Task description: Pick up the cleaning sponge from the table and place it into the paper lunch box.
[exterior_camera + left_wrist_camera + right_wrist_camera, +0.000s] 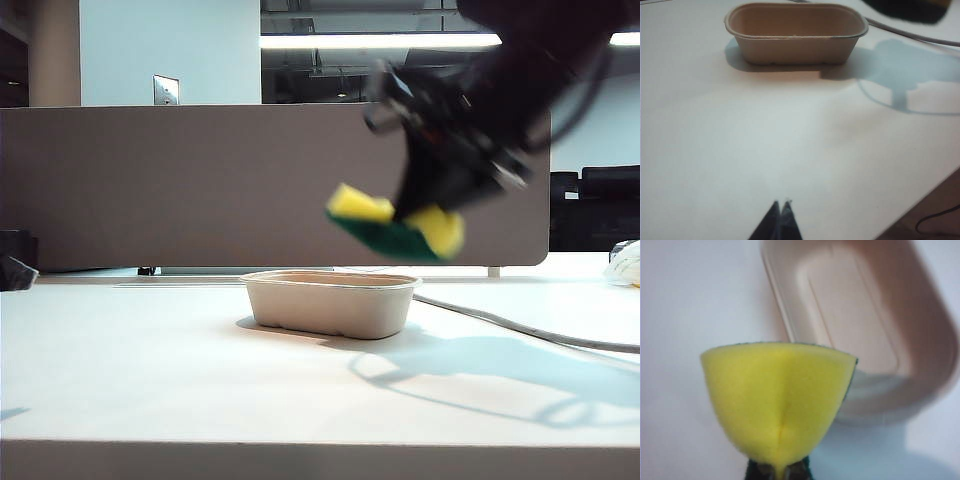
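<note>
Right gripper (425, 215): up in the air to the right of centre in the exterior view, above the right end of the lunch box; its jaws are pinched hard into the middle of the cleaning sponge, so the foam folds around them.
Cleaning sponge (398, 224): held clear of the desk, above and slightly right of the lunch box, not touching it; yellow foam bulges out on both sides of the grip, with the dark green scouring layer on the underside. In the right wrist view the sponge (777, 400) fills the foreground as a creased yellow fan.
Paper lunch box (331, 302): stands upright on the desk near the middle, beige, open side up, nothing visible inside. The right wrist view looks down into its bare interior (855, 325) beyond the sponge.
Left gripper (779, 216): low over the near part of the desk, well apart from the lunch box (796, 33); its dark fingertips meet at a point, holding nothing.
Desk (150, 370): white, with the arm's shadow to the right of the box.
Cable (520, 328): grey, lying on the desk to the right of the box.
Divider panel (180, 185): grey-brown, along the far edge of the desk.
</note>
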Controlling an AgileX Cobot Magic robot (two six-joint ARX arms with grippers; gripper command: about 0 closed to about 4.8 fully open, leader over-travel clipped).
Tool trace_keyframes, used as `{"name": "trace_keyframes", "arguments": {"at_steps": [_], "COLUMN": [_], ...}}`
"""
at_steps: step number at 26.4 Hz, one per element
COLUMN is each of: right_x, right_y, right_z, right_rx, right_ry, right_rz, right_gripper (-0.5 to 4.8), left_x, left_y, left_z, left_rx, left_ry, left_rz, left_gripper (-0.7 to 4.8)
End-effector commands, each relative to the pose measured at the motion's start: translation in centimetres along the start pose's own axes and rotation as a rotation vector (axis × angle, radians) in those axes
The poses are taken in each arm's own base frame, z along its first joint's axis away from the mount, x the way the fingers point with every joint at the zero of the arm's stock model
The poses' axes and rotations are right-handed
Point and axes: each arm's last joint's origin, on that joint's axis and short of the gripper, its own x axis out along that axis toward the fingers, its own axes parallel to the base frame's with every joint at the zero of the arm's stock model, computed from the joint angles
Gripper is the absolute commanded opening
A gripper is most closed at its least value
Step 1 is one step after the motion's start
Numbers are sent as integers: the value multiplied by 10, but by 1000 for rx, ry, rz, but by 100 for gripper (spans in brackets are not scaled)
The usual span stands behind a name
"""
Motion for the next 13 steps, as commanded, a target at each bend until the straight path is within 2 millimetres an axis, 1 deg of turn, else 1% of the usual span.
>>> {"name": "trace_keyframes", "arguments": {"at_steps": [1,4,6,7,8,9,10,11,13], "right_x": [3,37,63,73,83,91,98,101,103], "right_y": [1,-10,-10,-12,-15,-18,-20,-21,-22], "right_z": [29,50,64,68,71,73,75,76,77], "right_rx": [-56,-55,-76,-71,-62,-57,-56,-55,-58], "right_ry": [-118,-67,-50,-30,1,18,25,28,26], "right_rz": [-12,-8,5,6,7,3,0,-1,-22], "right_gripper": [-9,-9,-9,-8,4,86,217,284,288], "left_x": [0,0,0,0,0,0,0,0,0], "left_y": [0,0,0,0,0,0,0,0,0], "left_z": [1,2,2,2,2,2,2,2,2], "left_rx": [1,1,1,1,1,1,1,1,1], "left_ry": [-14,-14,-14,-14,-14,-15,-15,-14,-15], "left_rz": [0,0,0,-1,0,1,2,-1,0], "left_gripper": [-5,-5,-5,-5,-5,-5,-6,-5,-5]}}
